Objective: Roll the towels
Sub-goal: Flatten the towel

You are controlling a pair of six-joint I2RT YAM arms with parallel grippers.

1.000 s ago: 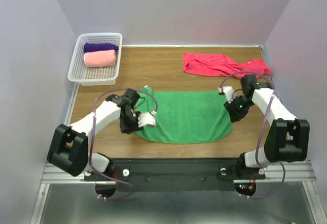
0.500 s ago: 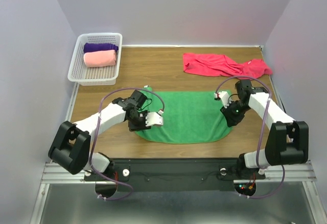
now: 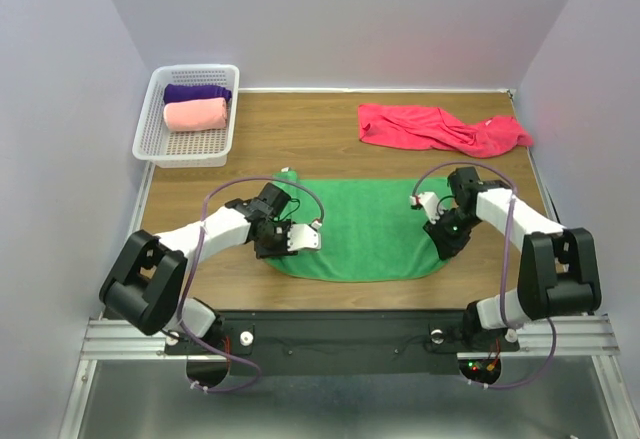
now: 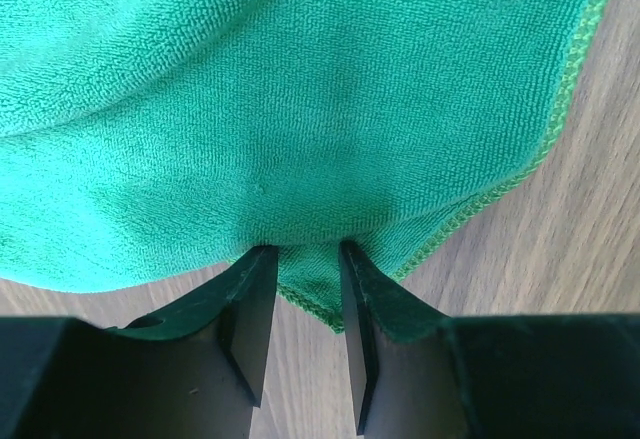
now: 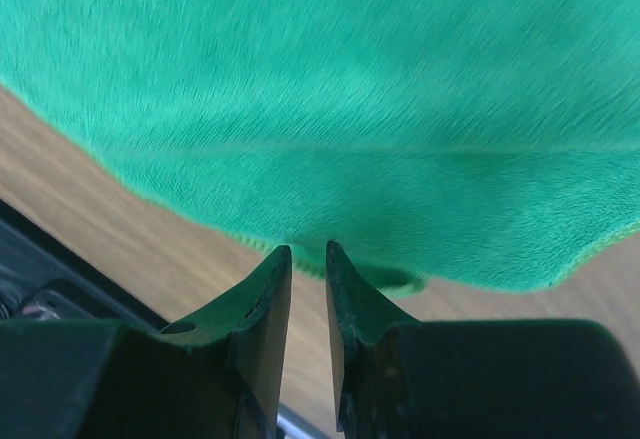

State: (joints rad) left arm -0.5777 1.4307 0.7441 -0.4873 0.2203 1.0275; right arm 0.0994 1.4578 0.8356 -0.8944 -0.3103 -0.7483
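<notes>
A green towel (image 3: 360,229) lies spread flat on the wooden table, between my two arms. My left gripper (image 3: 283,247) is at its left end, shut on a bunched bit of the hem (image 4: 310,284); in the left wrist view the left gripper (image 4: 305,251) has cloth filling the gap between its fingers. At the right end, my right gripper (image 3: 445,239) has its jaws drawn close on the towel's edge (image 5: 350,79); the right wrist view is blurred around the right gripper (image 5: 306,249). A crimson towel (image 3: 440,127) lies crumpled at the back right.
A white mesh basket (image 3: 150,144) stands at the back left and holds a rolled purple towel (image 3: 197,92) and a rolled salmon-pink towel (image 3: 195,114). Purple walls close in on three sides. The black mounting rail (image 3: 340,324) runs along the near edge.
Both grippers have moved inward towards the towel's middle, and the towel's ends have drawn in slightly with them. The right jaws have narrowed. The left jaws have kept the same gap.
</notes>
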